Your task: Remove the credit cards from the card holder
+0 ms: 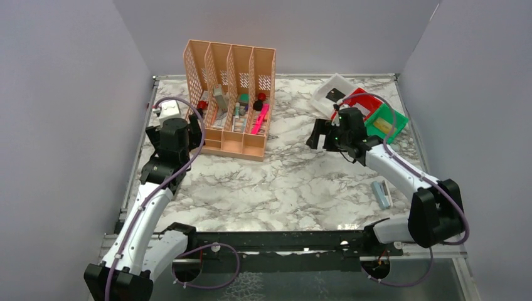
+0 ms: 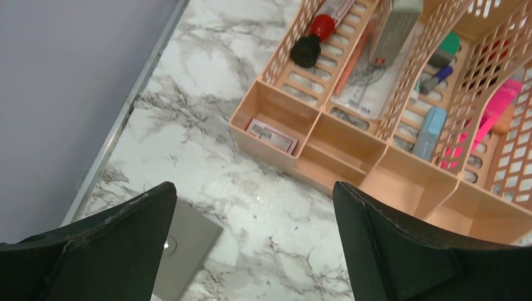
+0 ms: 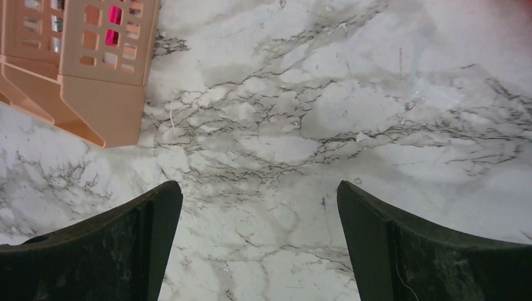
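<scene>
Only overhead, the card holder [image 1: 381, 193].

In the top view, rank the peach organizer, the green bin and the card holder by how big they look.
1. peach organizer, by far the largest
2. green bin, clearly smaller
3. card holder, the smallest

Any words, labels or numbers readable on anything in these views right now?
Nothing can be read.
Red and dark print on the white packet in the peach organizer: too blurred to read.
Any marking on the card holder: too small to tell.
</scene>
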### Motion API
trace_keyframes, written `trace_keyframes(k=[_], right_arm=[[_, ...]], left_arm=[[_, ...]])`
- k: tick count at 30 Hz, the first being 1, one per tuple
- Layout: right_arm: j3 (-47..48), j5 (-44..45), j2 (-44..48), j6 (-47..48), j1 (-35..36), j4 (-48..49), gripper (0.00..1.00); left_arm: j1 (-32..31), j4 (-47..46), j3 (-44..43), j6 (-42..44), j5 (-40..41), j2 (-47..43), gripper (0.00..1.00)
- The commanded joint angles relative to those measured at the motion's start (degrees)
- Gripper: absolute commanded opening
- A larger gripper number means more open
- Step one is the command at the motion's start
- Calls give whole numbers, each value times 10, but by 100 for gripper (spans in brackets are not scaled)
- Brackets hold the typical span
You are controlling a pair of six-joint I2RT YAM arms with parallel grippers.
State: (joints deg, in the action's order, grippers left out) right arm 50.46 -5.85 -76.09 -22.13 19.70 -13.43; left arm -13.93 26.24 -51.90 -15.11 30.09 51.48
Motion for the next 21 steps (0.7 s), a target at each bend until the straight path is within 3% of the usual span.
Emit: trace_keyframes(k=[1, 6, 21], right_arm=[[45, -15, -63, -38, 23, -29, 99], [133, 31, -175, -65, 45, -72, 99], [523, 99, -508, -64, 109, -190, 99]], left_arm=[[22, 8, 49, 7, -87, -42, 99], [35, 2, 85, 10, -133, -76, 99], [43, 0, 103, 25, -176, -101, 99]])
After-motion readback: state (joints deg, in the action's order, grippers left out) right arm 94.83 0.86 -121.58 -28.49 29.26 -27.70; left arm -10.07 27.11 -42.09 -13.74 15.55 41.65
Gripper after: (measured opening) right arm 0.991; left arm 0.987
